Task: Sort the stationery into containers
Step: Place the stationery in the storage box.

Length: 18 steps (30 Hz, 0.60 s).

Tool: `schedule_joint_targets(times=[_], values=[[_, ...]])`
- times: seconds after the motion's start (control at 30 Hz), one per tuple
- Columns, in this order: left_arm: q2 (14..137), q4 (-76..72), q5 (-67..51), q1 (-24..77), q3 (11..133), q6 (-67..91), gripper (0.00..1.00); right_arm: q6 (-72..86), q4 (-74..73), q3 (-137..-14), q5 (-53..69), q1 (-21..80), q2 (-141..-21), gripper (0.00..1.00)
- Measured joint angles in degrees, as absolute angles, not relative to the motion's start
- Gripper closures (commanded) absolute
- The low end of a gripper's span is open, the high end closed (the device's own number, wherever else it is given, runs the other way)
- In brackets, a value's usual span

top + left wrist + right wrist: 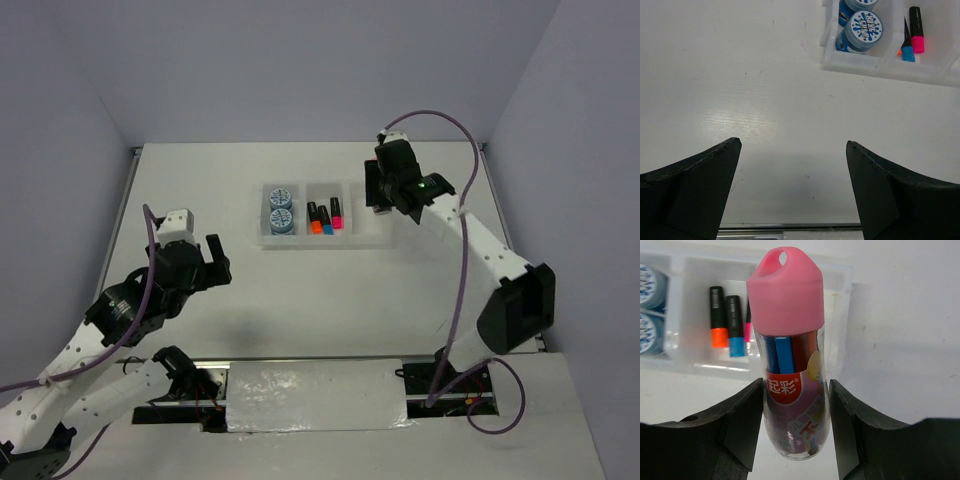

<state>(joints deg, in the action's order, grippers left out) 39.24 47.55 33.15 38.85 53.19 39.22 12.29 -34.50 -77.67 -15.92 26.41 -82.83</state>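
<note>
R pincer [796,400] clamps pink-capped bundle [787,310] at tray [285,241] right end; L pincer [792,150] gapes open, lower left. Markers [323,218] lie in mid compartment.

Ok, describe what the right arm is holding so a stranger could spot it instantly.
Find the white three-part tray; the right end effector is at its right end. It grips a clear tube of coloured pens with a rounded pink cap, far fatter than the short black markers nearby.
</note>
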Motion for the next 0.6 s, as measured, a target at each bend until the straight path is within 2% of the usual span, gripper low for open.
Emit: schedule_joint_targets(times=[0.2,0.4,0.6], values=[[39.40,47.53,33.08,38.85,53.06,39.18,0.01,12.67,-34.87,-81.10,-16.10,23.44,-95.31,1.00],[38.15,47.22,32.40,38.85,52.99,38.92,0.01,13.80,-34.33,-81.12,-16.27,23.42,-100.90,0.97],[39.07,46.13,30.92,38.83,52.99,37.58,0.01,14.76,-32.32,-81.12,-15.88,23.42,-102.94,0.88]])
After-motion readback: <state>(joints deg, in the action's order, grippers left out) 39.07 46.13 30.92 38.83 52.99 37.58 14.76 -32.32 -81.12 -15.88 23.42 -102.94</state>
